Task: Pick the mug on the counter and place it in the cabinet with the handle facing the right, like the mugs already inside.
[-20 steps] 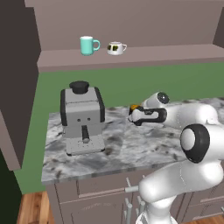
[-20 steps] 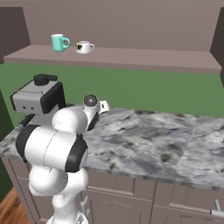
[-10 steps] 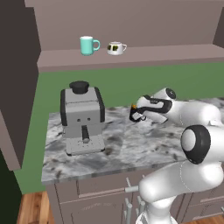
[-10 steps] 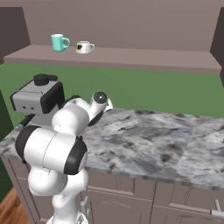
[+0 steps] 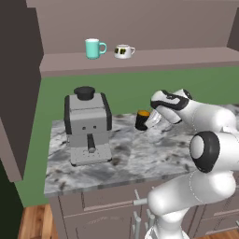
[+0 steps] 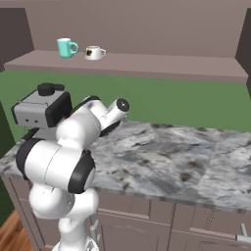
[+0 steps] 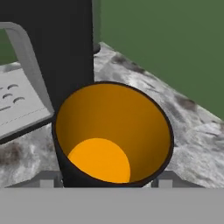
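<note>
Jaws (image 5: 150,122) straddle the small black mug with orange inside (image 5: 142,120), standing on the grey-and-white marbled worktop (image 5: 135,158); grip undeterminable.

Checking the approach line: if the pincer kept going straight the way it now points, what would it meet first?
The black mug, most likely: in the hand view its orange mouth sits dead ahead, close, with the coffee machine behind it. Depth is hard to judge.

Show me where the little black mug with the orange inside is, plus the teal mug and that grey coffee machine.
Small black mug with orange inside (image 5: 141,119): left base view, on its outer side wall.
Plain teal mug (image 5: 93,48): left base view, on its body.
Grey coffee machine (image 5: 87,127): left base view, on its front panel.
</note>
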{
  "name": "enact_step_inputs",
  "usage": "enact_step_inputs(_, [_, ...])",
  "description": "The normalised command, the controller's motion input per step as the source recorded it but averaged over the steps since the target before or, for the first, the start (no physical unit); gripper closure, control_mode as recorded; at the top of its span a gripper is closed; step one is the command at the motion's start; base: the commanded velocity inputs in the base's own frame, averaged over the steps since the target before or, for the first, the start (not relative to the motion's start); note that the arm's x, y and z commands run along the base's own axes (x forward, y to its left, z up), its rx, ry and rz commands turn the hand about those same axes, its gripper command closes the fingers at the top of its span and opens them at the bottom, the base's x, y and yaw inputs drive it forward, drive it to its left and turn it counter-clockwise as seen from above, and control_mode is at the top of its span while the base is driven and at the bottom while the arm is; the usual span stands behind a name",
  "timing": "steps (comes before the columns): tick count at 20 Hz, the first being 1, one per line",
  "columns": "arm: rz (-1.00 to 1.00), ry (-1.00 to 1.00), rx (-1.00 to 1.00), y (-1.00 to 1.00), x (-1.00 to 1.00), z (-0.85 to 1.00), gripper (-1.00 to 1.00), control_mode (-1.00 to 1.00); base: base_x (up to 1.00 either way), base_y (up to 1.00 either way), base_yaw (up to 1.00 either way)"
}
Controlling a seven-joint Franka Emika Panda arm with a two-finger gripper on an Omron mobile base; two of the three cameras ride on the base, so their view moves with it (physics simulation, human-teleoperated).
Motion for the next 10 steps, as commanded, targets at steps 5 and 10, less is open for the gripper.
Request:
enact_step_inputs(5, [0.14, -0.03, -0.05, 0.34, -0.49, 0.17, 1.00, -1.00, 0.00, 0.00, 0.00])
enact_step_inputs(10, [0.04, -0.04, 0.00, 0.21, -0.63, 0.36, 1.00, -1.00, 0.00, 0.00, 0.00])
